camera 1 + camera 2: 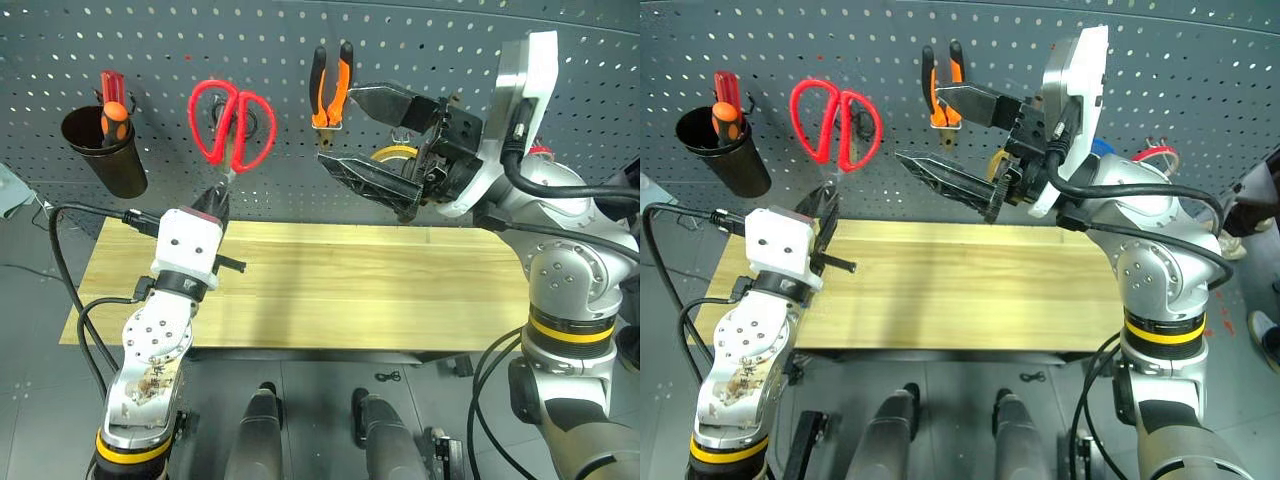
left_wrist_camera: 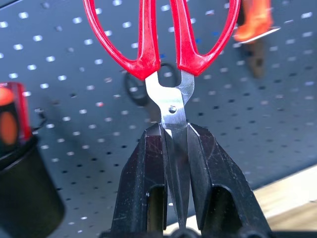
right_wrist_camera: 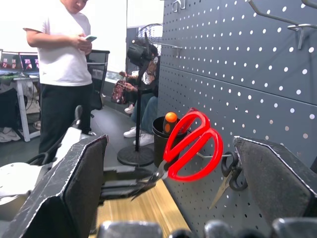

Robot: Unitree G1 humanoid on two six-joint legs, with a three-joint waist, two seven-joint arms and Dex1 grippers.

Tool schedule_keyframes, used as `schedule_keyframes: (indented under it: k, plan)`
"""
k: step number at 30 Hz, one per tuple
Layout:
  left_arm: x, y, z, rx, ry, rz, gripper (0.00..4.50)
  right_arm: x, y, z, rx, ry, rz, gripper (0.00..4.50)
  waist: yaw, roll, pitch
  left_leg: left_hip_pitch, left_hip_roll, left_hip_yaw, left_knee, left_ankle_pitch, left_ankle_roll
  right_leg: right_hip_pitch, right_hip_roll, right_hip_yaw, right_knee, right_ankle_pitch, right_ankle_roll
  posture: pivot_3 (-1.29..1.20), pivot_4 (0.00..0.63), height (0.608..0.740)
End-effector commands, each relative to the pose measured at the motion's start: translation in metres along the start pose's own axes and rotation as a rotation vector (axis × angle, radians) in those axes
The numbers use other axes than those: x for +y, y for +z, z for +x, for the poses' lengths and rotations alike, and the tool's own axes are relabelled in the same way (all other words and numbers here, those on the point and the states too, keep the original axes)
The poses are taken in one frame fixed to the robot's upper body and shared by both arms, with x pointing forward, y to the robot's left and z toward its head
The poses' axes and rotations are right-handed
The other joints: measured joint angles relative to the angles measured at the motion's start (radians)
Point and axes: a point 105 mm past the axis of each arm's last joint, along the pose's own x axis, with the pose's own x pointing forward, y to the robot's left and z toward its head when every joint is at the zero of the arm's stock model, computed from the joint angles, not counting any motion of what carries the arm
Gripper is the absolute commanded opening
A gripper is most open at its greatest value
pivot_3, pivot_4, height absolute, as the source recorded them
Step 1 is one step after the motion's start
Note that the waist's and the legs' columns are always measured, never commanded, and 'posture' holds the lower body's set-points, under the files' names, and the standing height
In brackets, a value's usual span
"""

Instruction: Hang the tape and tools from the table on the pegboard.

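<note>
Red-handled scissors (image 1: 232,125) are held upright by their blades, with my left gripper (image 1: 217,198) shut on them. Their handles (image 2: 158,34) stand against the dark pegboard (image 1: 150,40) beside black-handled scissors; I cannot tell if they rest on it. Orange-and-black pliers (image 1: 332,85) hang on the pegboard to the right. My right gripper (image 1: 368,140) is raised before the board, pointing left, open with nothing between its fingers. A tan arc of tape (image 1: 396,153) shows behind it, mostly hidden. The wooden table (image 1: 400,290) lies below.
A black cup (image 1: 105,150) with red and orange handles in it hangs at the board's left. Red (image 1: 1155,155) and blue (image 1: 1100,148) rolls show behind my right arm. A person (image 3: 62,64) stands off to the left of the table.
</note>
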Motion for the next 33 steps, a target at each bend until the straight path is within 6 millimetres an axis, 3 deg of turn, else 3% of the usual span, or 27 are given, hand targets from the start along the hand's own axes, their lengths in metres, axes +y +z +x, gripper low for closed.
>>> schedule_keyframes:
  k: [1, 8, 17, 26, 29, 33]
  plan:
    - [0.008, -0.008, 0.007, 0.037, 0.050, 0.013, 0.16, 0.002, 0.008, -0.001, -0.020, 0.004, -0.046, 4.50, 0.000, 0.000, -0.003, 0.000, 0.000, 0.000, 0.000, 0.000, 0.000, 0.000, 0.000, 0.000, 0.000, 0.000, 0.000, 0.11, 0.219, 0.740]
    - [0.000, -0.023, 0.025, 0.082, -0.006, 0.036, 0.16, 0.002, 0.001, -0.001, 0.010, 0.001, -0.055, 4.50, -0.001, 0.000, -0.003, 0.001, 0.000, 0.000, 0.001, 0.001, 0.001, 0.000, 0.000, 0.000, 0.001, 0.001, 0.000, 0.10, 0.228, 0.740]
    - [-0.008, -0.041, 0.031, 0.176, -0.021, 0.007, 0.16, 0.001, 0.000, -0.003, 0.027, -0.013, -0.061, 4.50, -0.003, 0.000, -0.003, 0.001, 0.000, 0.000, 0.000, 0.001, 0.001, 0.000, 0.000, 0.000, 0.002, 0.001, 0.000, 0.08, 0.234, 0.740]
    - [0.003, -0.049, 0.028, 0.202, 0.012, -0.005, 4.40, 0.001, -0.009, -0.008, 0.050, -0.014, -0.060, 4.50, -0.004, 0.000, -0.003, 0.001, 0.000, 0.000, 0.001, 0.001, 0.001, 0.000, 0.000, 0.000, 0.003, 0.001, -0.001, 0.09, 0.243, 0.740]
    - [0.010, -0.068, 0.013, 0.274, 0.032, -0.005, 4.46, 0.007, -0.025, -0.010, 0.102, 0.001, -0.037, 4.50, -0.009, 0.000, -0.003, 0.001, 0.000, 0.000, 0.001, 0.001, 0.001, 0.000, 0.000, 0.000, 0.003, 0.001, -0.001, 0.10, 0.247, 0.740]
    - [0.027, -0.097, -0.005, 0.360, 0.031, 0.035, 4.46, 0.021, -0.060, -0.009, 0.222, 0.038, -0.015, 4.50, -0.014, 0.000, -0.003, 0.002, 0.000, 0.000, 0.000, 0.001, 0.001, 0.000, 0.000, 0.000, 0.003, 0.001, -0.001, 0.11, 0.263, 0.740]
